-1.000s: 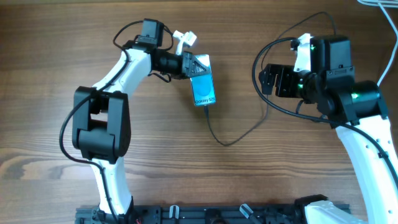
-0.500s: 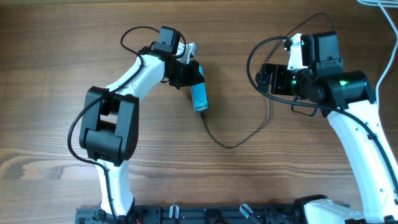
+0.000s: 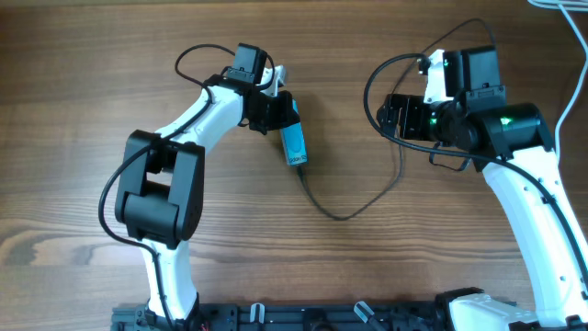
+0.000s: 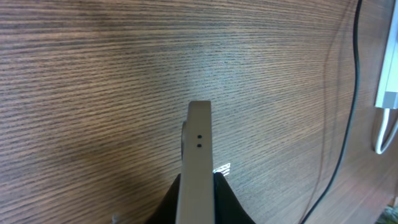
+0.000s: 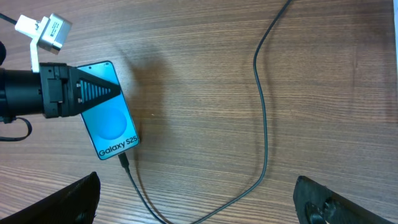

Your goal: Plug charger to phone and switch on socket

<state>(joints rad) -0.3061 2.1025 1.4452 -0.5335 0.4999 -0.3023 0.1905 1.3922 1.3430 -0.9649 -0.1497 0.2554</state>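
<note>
My left gripper [image 3: 283, 115] is shut on the top end of the phone [image 3: 294, 147] and holds it tipped on its edge over the table. In the left wrist view the phone [image 4: 199, 143] shows edge-on between the fingers [image 4: 198, 196]. The right wrist view shows its turquoise face [image 5: 112, 127]. The charger's black cable [image 3: 344, 214] has its connector at the phone's lower end [image 5: 124, 160] and loops right [image 5: 264, 137]. My right gripper [image 3: 395, 115] is open and empty, well right of the phone [image 5: 199, 199]. Of the socket only a white edge [image 4: 388, 68] shows.
A thick white cord [image 3: 562, 9] crosses the far right corner, and it loops beside the white piece in the left wrist view [image 4: 379, 134]. The wooden table [image 3: 83, 110] lies under everything. A black rail [image 3: 303, 317] runs along the front edge.
My left gripper has turned the phone from face-up onto its edge and shifted slightly. My right arm has moved a little left and down. Only my left gripper, with the phone, moved a little in the last half second.
</note>
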